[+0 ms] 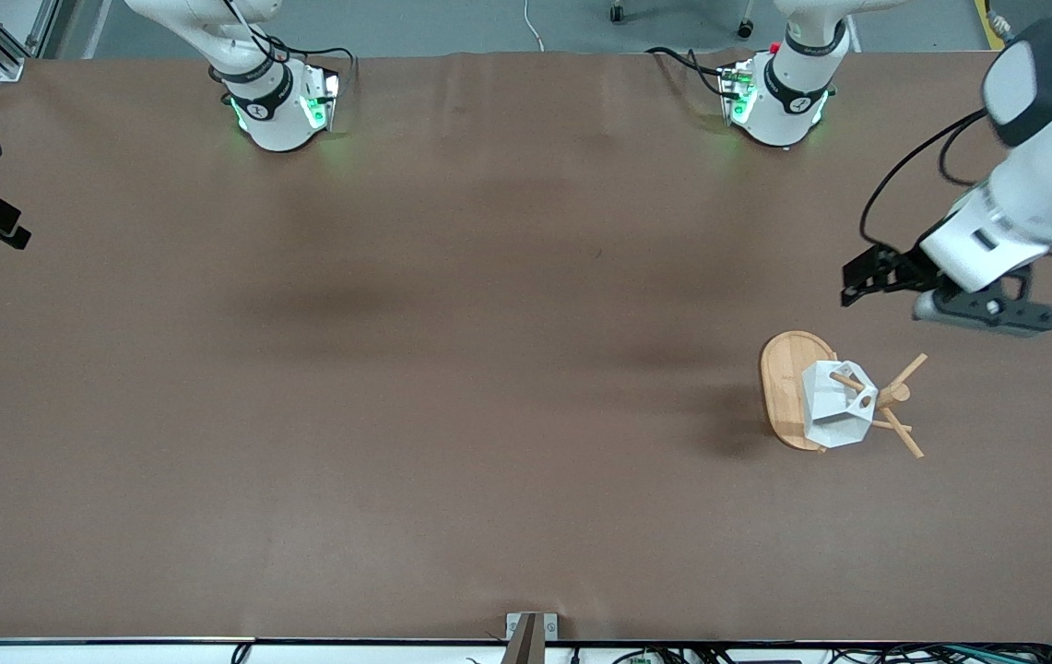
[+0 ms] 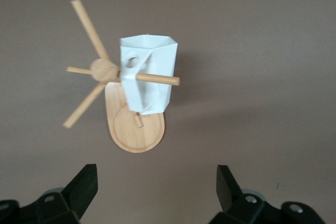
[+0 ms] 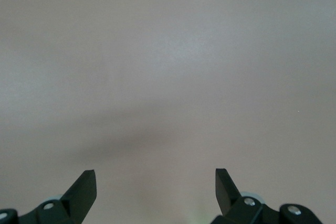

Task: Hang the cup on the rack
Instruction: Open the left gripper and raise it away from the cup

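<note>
Cup (image 1: 834, 406) hangs on rack (image 1: 788, 387) peg, both hands open.

text: none legible | labels: none | brands: none | numbers: none | signs: none

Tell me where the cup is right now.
The cup hangs on a peg of the rack, over its oval base, at the left arm's end of the table. The open left hand is apart from it, up in the air.
</note>
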Available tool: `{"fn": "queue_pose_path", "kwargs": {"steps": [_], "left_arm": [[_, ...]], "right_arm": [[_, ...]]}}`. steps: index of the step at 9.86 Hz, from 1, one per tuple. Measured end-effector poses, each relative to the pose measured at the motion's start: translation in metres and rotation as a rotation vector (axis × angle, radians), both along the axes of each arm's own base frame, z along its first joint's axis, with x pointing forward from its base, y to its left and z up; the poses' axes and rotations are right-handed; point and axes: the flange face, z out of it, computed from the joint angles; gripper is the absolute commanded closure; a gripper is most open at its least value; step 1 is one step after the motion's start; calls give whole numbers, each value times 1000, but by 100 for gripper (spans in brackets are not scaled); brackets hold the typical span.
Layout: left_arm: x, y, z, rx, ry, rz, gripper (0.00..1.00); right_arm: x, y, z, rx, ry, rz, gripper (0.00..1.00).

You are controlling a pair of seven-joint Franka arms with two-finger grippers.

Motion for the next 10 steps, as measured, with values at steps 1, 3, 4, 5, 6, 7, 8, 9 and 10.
{"fn": "queue_pose_path", "kwargs": {"steps": [1,3,4,5,6,7,8,9,10], "left_arm": [[-8,5,25,4,2,0,0],[-36,-1,61,18,36,-2,0],[-50,-6,71,39,63,13,0],[-61,-10,77,79,76,21,0],[-68,-14,82,109,79,16,0],[-71,-15,86,119,76,14,0],[-71,-12,89,119,70,19,0],[-70,-9,91,118,66,25,0],[-68,-7,94,116,62,27,0]], "right_arm": [[0,0,0,0,0,0,0],[0,0,0,0,0,0,0],[0,0,0,0,-1,0,0],[0,0,0,0,-1,0,0],[0,0,0,0,-1,0,0],[0,0,0,0,-1,0,0],[0,0,0,0,-2,0,0],[0,0,0,0,-2,0,0],[0,0,0,0,-2,0,0]]}}
